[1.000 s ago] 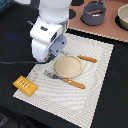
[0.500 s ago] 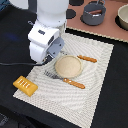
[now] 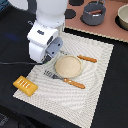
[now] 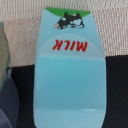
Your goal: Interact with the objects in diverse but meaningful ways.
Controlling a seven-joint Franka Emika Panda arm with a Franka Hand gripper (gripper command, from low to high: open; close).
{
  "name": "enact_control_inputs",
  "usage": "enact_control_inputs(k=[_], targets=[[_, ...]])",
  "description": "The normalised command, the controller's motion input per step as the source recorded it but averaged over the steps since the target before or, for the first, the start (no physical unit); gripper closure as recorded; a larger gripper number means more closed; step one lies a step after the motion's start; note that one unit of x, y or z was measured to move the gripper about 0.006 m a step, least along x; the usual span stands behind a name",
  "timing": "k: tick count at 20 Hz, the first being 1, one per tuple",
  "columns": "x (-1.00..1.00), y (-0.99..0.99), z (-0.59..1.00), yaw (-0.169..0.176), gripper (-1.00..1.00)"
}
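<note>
The arm hangs low over the milk carton (image 4: 70,70), seemingly reaching to grasp it; the claw is open but its exact spread cannot be told, so the next move calls for centring first.

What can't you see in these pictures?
- Gripper: mostly hidden behind the arm in the exterior view and only partly in frame in the wrist view; it is open, but how far is unknown.
- Milk carton: fills the wrist view; the arm blocks it in the exterior view.
- Pot: its contents are too blurred.

Arm (image 3: 44,37) over woven mat (image 3: 95,90) — plate (image 3: 68,66), fork (image 3: 65,79), bread loaf (image 3: 25,85).
</note>
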Motion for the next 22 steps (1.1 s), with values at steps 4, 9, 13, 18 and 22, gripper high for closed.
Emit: enact_control_inputs(k=[4, 9, 13, 18, 22], targets=[[-0.64, 0.00, -0.18, 0.024, -1.00], [-0.62, 0.00, -0.18, 0.017, -1.00], [-0.59, 0.00, -0.18, 0.015, 1.00], [-0.59, -0.01, -0.20, 0.014, 1.00], [-0.57, 0.00, -0.21, 0.014, 1.00]])
